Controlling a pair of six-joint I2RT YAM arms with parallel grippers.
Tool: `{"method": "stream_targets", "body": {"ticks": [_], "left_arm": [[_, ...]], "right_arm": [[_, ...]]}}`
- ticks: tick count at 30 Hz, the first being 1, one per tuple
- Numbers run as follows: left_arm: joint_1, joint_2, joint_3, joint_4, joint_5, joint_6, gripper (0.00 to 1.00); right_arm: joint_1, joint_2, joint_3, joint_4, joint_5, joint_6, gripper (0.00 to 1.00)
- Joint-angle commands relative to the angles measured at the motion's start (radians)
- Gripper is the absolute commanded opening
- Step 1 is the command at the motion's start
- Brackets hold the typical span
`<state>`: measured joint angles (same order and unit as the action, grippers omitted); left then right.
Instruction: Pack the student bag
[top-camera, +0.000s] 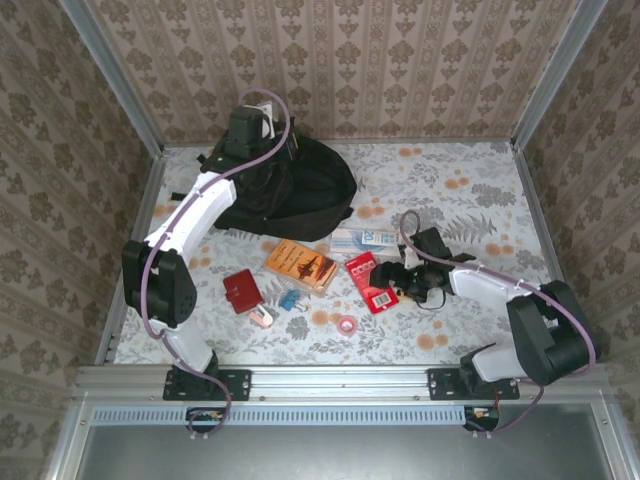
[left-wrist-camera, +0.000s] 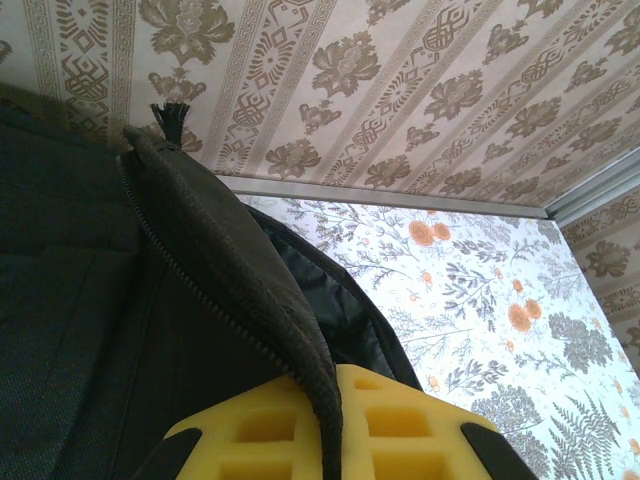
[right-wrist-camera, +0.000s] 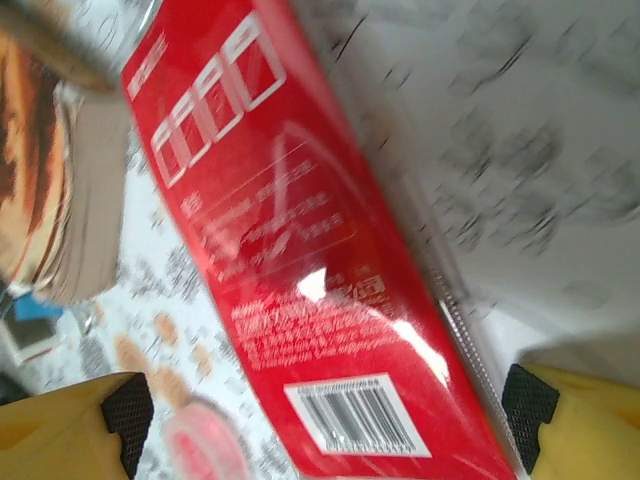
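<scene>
My left gripper is at the back of the table, just left of centre, up at the rounded top of the student bag. The bag lies against the back wall, its black bulk spreading toward the middle of the table. Through my left wrist camera I see my yellow fingers pressed together on the bag's zippered edge. The dark fabric runs down between them, so I am pinching that flap of the bag. Beyond it the flowered table runs off to the wall.

My right gripper is low over the near middle of the table, at a red packet that lies flat there. In my right wrist camera the black pads stand spread wide, one on each side of the packet. Its barcode end is nearest me. I cannot tell whether either pad touches it, and nothing is gripped.

An orange book lies just left of the packet, and a blue-and-white pack just behind it. A roll of pink tape sits nearer me. A small red wallet lies farther left, well apart from my right gripper
</scene>
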<state>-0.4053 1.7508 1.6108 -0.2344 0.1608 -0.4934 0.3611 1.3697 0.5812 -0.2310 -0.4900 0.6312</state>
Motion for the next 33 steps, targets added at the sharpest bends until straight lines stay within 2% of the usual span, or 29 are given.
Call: {"method": "stream_targets", "body": {"ticks": [1,9,13,22,25,33], "left_arm": [[-0.006,-0.033,0.014,0.035,0.011,0.022,0.0],[-0.007,-0.031,0.012,0.035,0.008,0.025,0.0],[-0.01,-0.027,0.013,0.034,0.011,0.026,0.0],[-0.017,-0.015,0.017,0.031,0.017,0.026,0.0],[-0.017,-0.017,0.018,0.029,0.015,0.029,0.0],[-0.017,-0.018,0.019,0.028,0.011,0.03,0.0]], "right_arm": [[0.044,-0.016,-0.038,0.04,-0.118,0.095,0.93],[0.156,0.186,0.086,0.22,-0.14,0.191,0.93],[0.173,0.191,0.093,0.289,-0.119,0.235,0.92],[0.112,0.077,0.059,0.141,0.097,0.204,0.85],[0.101,0.084,0.076,0.108,0.132,0.187,0.84],[0.098,0.193,0.143,0.095,0.108,0.17,0.84]]}}
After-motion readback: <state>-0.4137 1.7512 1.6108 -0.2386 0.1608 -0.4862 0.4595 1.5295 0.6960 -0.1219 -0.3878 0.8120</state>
